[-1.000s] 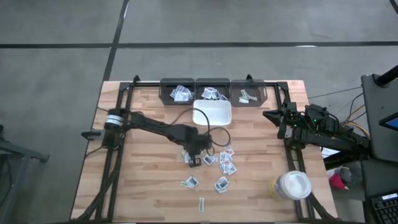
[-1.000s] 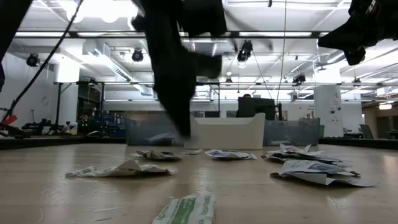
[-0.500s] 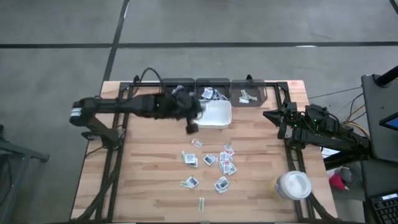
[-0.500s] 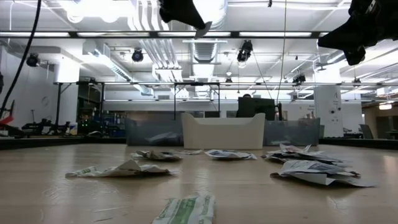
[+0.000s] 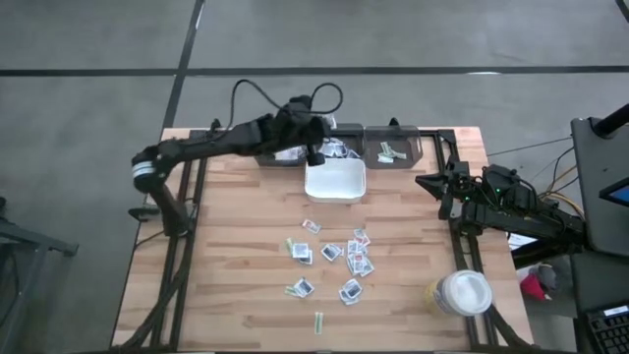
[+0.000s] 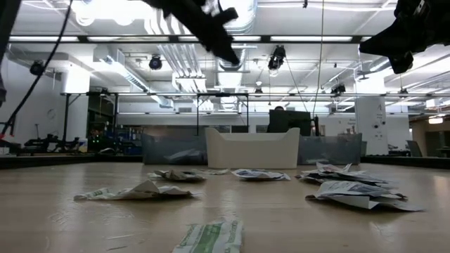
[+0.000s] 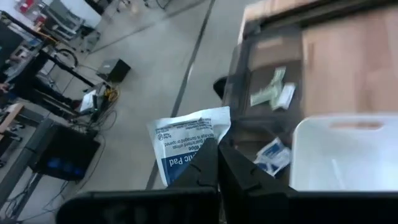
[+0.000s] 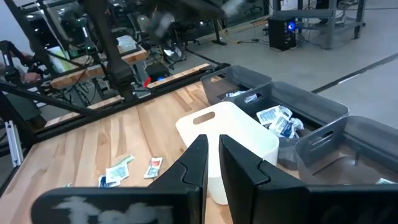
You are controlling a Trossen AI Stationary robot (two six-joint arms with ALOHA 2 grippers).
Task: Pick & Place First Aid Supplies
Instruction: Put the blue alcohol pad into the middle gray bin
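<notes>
My left gripper (image 5: 316, 147) hangs high over the dark bins at the table's far edge, between the left bin (image 5: 281, 147) and the middle bin (image 5: 337, 146). It is shut on a white packet with blue print (image 7: 186, 138). Several more first aid packets (image 5: 332, 258) lie flat on the wooden table's middle. Some also lie in the bins (image 7: 272, 93). My right gripper (image 8: 212, 155) waits by the table's right edge (image 5: 439, 187), a narrow gap between its fingers and nothing in it. My left gripper pinches the packet's near edge (image 7: 200, 154) between its two fingertips. The fingers come from the table's left, slanting a little downward. The packet sticks out past the tips, lifted clear of everything, its printed face showing.
A white square tray (image 5: 336, 181) stands just in front of the bins. A third bin (image 5: 391, 147) holds greenish strips. A round white-lidded jar (image 5: 462, 293) sits at the near right. Black frame rails run along both table sides.
My left gripper has risen from the scattered packets at the table's middle and swung toward the far edge, carrying the packet clear of the table. It has tipped from pointing down to nearly level. The other packets have stayed where they lay.
</notes>
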